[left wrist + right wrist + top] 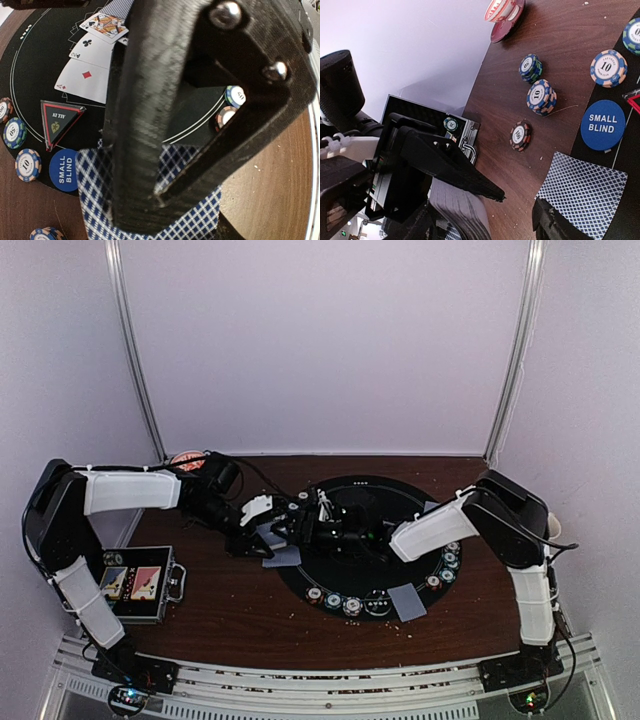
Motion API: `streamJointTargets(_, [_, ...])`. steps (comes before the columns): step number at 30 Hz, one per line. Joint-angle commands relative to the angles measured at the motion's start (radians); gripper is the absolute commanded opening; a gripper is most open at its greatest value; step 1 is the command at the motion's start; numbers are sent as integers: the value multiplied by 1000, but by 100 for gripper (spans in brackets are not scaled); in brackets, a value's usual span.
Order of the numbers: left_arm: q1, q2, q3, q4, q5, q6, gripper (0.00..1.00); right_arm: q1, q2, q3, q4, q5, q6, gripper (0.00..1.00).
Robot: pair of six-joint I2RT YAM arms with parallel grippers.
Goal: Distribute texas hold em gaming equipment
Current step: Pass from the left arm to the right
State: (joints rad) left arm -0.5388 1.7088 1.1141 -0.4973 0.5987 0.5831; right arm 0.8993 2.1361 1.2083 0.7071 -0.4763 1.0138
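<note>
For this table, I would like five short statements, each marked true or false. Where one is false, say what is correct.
1. The Small Blind button is blue. True.
2. The black case lies at the table's right side. False: it lies at the left, beside the left arm.
3. An ace of diamonds lies face up on the black mat. True.
4. Every poker chip sits on the mat. False: several chips lie on the bare wooden table.
5. The left gripper is empty. False: it holds a deck of cards.
</note>
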Motion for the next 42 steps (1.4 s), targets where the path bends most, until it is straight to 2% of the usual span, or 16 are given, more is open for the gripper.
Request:
streamJointTargets(1, [-9,-33,-14,16,9,20,48,8,20,44,10,-21,12,64])
streamJointTargets(9, [-13,-34,-16,14,7,24,48,12,50,71,4,-59,27,52])
streamJointTargets(20, [-13,-34,-17,16,2,24,48,22,65,89,-24,-75,20,42])
streamJointTargets(23, [-16,-35,-17,17,0,26,48,23,66,96,-25,-87,25,30])
streamJointTargets(26, [-16,-35,-19,22,-3,25,49,23,72,99,-8,-111,43,8])
streamJointTargets(27, [-17,-35,-20,23,-7,24,50,23,75,97,10,-122,54,0])
streamJointTargets(30, [-18,-33,-20,24,-4,24,66,26,75,87,56,-138,80,0])
streamJointTargets(31, [-19,-34,-21,24,-3,26,74,28,71,83,63,-136,82,0])
streamJointTargets(33, [-19,-37,-23,24,-2,26,95,27,54,64,71,-115,79,0])
streamJointTargets(34, [-18,-39,-23,24,-1,27,98,26,40,51,72,-101,73,0])
streamJointTargets(42, [-2,-94,-44,65,21,7,98,-57,-108,-72,40,-1,28,0])
